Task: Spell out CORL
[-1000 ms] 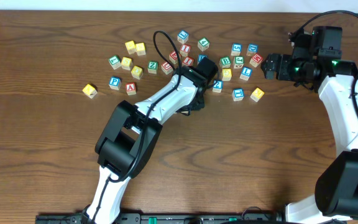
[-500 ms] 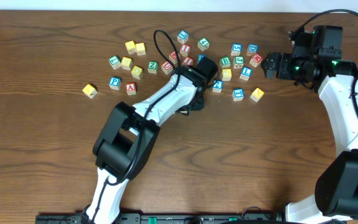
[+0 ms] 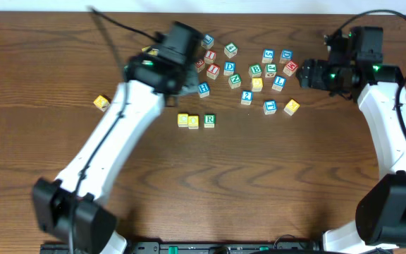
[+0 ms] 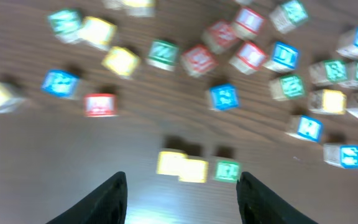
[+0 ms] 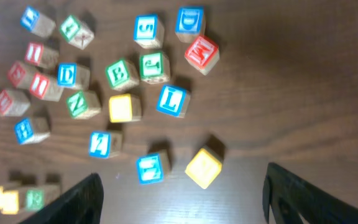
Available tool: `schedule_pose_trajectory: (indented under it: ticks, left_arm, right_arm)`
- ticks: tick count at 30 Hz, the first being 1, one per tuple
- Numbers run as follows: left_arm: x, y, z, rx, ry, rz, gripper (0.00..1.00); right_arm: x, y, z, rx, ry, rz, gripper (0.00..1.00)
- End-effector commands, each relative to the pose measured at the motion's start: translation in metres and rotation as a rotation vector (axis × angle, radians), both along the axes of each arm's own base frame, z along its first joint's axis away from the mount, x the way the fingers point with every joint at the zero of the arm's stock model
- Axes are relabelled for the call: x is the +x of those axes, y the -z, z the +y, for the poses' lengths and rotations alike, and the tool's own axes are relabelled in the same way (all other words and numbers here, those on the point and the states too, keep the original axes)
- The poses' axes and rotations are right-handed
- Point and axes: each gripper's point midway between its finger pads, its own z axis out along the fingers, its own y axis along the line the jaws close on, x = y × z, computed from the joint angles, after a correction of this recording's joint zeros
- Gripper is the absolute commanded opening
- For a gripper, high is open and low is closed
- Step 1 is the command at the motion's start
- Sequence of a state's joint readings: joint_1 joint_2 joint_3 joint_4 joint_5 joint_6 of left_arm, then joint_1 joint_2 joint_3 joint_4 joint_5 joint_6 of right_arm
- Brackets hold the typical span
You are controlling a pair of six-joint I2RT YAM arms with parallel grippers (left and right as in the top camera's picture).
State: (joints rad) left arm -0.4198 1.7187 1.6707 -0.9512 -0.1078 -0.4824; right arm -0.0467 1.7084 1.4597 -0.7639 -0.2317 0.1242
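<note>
CORL row [image 3: 194, 121]: three blocks side by side on bare counter [image 3: 273, 176], on the robot's side of the scatter of loose blocks [image 3: 235, 80] and apart from it.
Row order: first yellow block [image 3: 182, 121], second yellow block [image 3: 194, 121], then the R block [image 3: 209, 121] with its green letter. The yellow faces are too small to read.
Row axis: straight left to right across the counter, with the open end just right of the R block.
Missing piece: the L block [image 3: 279, 82], with its blue letter face up. It sits in the right part of the scatter, just right of a plain yellow block and well apart from the row.
Progress: by my reading three of four letters are set, and only the L is left to bring over.
Right hand [image 5: 182, 186]: fingers spread wide and holding nothing. It sits at the right edge of the scatter, and in its wrist view the L block lies ahead of it, near the middle of the frame.
Left hand [image 4: 182, 180]: fingers spread and empty. Its blurred wrist view looks down on the row, with the scatter beyond.
Deciding relation: the L lies far nearer the right hand than the left. It must travel leftward and toward the robot, to land just beside the R.
Risk: neighbours crowd the L closely — a wide-spread hand may nudge them.
</note>
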Motion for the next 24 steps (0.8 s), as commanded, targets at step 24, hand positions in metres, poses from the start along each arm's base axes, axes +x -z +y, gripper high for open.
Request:
schedule_pose_trajectory:
  ticks: [24]
  left_arm:
    - [0.005, -0.012, 0.151, 0.072, -0.257, 0.034, 0.56]
  right_arm:
    - [0.071, 0.062, 0.029, -0.099, 0.234, 0.235, 0.59]
